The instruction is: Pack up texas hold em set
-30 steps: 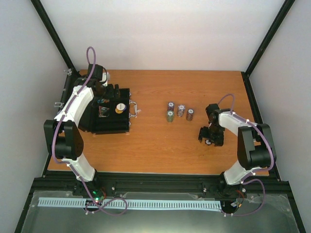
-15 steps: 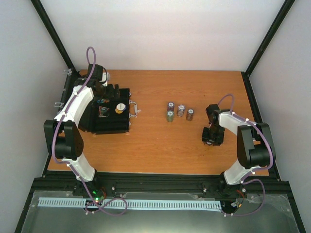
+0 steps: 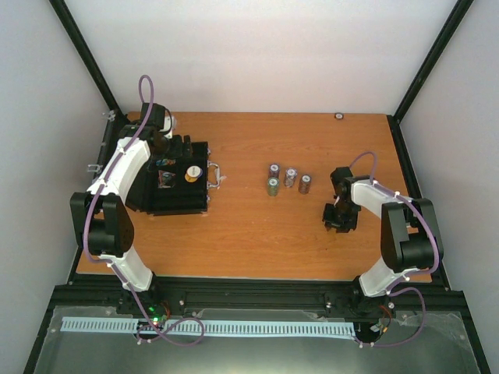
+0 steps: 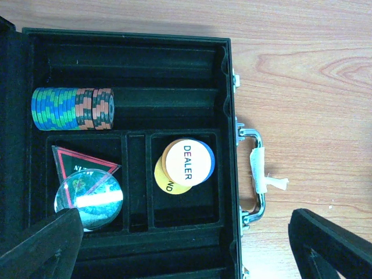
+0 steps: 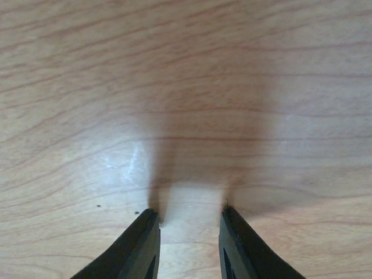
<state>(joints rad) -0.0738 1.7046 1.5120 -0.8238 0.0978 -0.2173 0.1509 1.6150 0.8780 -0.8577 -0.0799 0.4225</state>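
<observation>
The black hinged case lies open at the table's left. My left gripper hangs open well above its tray, holding nothing. In the tray lie a row of striped chips, round dealer discs, a dark triangular token and a shiny round disc. Several small chip stacks stand mid-table. My right gripper points down at the wood to their right. Its jaws stand narrowly apart over bare table with nothing between them.
The case's silver handle, wrapped with white tape, faces the table's middle. A small round piece lies at the far edge of the table. Black frame posts run along both sides.
My right gripper's jaws have drawn much closer together. The small pale piece seen at its tips is gone, and a small round piece now lies at the far edge. The left arm is still.
</observation>
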